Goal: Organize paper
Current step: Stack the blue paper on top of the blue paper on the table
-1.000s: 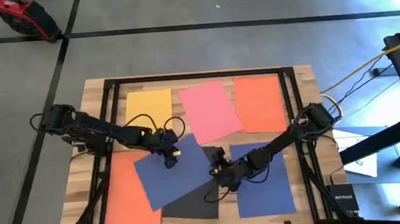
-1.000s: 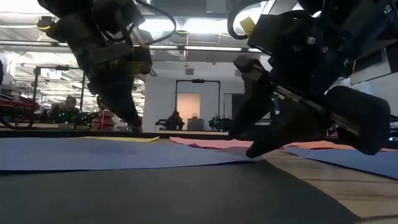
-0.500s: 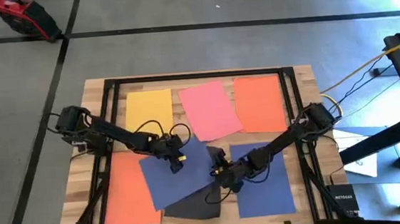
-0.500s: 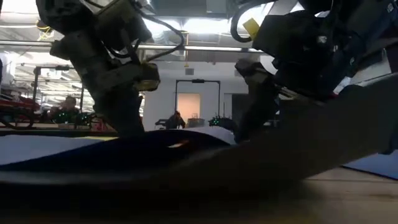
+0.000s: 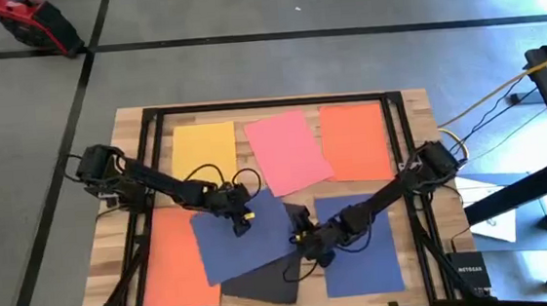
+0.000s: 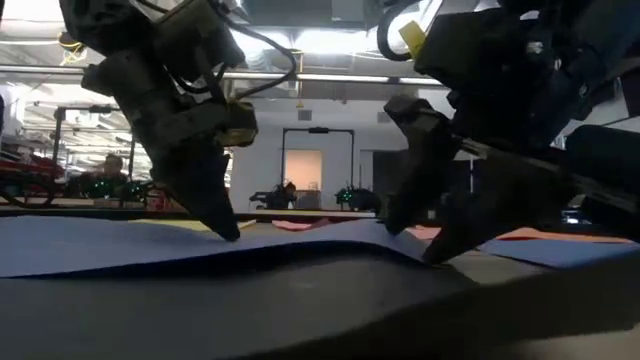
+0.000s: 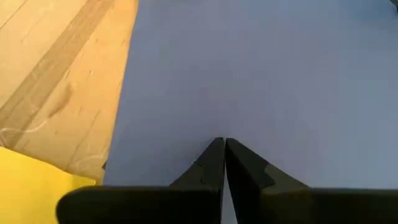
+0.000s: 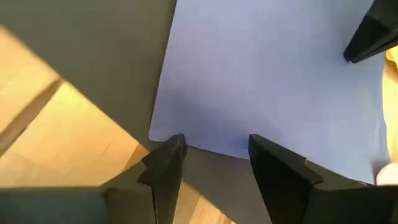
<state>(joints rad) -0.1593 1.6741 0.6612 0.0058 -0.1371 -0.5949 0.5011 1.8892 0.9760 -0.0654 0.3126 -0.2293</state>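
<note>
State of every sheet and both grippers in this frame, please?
Tilted blue sheet: buckled up at the edge, overlapping the black one.
Black sheet: mostly covered.
Left gripper: shut, tip on the tilted blue sheet.
Right gripper: open, at that sheet's edge.
Pink sheet: flat, skewed.

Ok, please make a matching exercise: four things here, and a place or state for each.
1 yellow sheet
2 black sheet
3 left gripper
4 right gripper

a jaws open at the tilted blue sheet's edge
b beside the pink sheet
c jaws shut, on the tilted blue sheet
d partly under the tilted blue sheet

Pairs: 1-b, 2-d, 3-c, 4-a
</note>
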